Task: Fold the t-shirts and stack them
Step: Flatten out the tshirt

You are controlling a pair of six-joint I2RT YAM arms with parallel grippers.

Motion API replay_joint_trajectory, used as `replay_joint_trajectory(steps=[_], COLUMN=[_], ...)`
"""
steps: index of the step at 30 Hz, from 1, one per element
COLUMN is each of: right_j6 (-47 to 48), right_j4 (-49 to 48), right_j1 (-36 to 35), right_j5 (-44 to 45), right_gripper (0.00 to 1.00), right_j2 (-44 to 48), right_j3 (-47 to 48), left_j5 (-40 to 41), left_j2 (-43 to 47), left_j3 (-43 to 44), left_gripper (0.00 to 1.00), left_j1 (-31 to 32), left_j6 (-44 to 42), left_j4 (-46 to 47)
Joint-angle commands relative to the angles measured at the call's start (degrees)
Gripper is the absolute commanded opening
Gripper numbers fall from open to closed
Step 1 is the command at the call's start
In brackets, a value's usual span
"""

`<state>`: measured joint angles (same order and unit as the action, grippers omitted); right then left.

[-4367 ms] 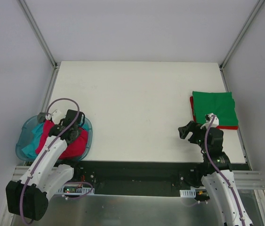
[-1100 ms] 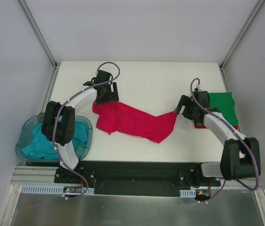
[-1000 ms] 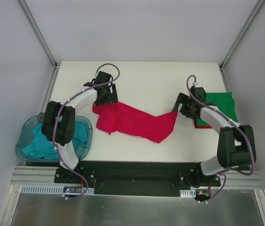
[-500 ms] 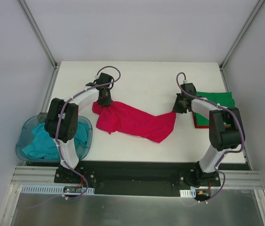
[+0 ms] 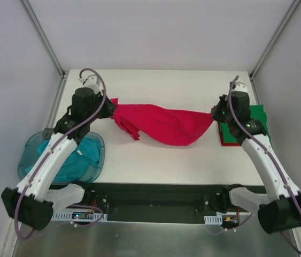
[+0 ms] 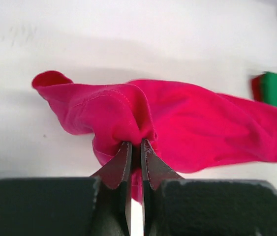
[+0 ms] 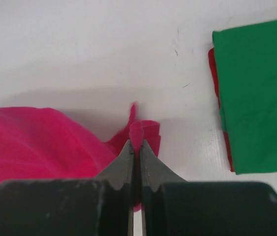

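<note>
White table (image 5: 155, 85), both arms reaching out over it

Crimson t-shirt (image 5: 163, 122) strung between the two grippers across mid-table, unfolded and bunched; middle sags in a belly, a loose flap hangs off its left part. Can't tell whether the low point touches the tabletop

Translucent blue tub (image 5: 24, 160) at near-left edge, teal t-shirt (image 5: 80, 158) crumpled inside, partly under the left arm

Right side of table: green t-shirt (image 5: 258, 116) folded flat on top of a folded red t-shirt (image 5: 226, 136), red edge showing along its left and near sides. Stack sits just beside the right gripper, apart from the hanging shirt

Left gripper (image 5: 110, 110): jaws pressed together, pinching a gathered fold at the crimson shirt's left end; wrist cam shows cloth bulging out at the tips (image 6: 134, 143)

Right gripper (image 5: 214, 113): jaws pressed together on a small tuft at the shirt's right end, tuft poking up past the tips (image 7: 134, 142)
</note>
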<state>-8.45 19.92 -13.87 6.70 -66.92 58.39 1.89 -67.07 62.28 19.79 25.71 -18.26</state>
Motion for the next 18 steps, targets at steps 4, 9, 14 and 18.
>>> replay_joint_trajectory(steps=[4, 9, 14, 18], right_j6=[6.2, 7.0, 7.7, 7.6], right_j4=[18.6, 25.8, 32.1, 35.0], right_j1=[0.2, 0.2, 0.2, 0.2], right_j5=[0.6, -0.4, 0.9, 0.7], right_gripper=[0.01, 0.0, 0.01, 0.01], right_j2=[16.8, 24.4, 28.7, 31.0], right_j3=[12.5, 22.2, 31.9, 37.1], left_j5=[-21.7, -27.7, -32.7, -36.2], left_j2=[20.8, 30.0, 36.1, 39.0], left_j3=[-3.5, -3.6, -0.3, 2.6], left_gripper=[0.0, 0.0, 0.0, 0.0], left_j1=[-0.3, -0.3, -0.3, -0.3], left_j6=[-5.3, -3.3, -2.4, -1.0], left_j4=[9.3, 13.0, 13.2, 13.9])
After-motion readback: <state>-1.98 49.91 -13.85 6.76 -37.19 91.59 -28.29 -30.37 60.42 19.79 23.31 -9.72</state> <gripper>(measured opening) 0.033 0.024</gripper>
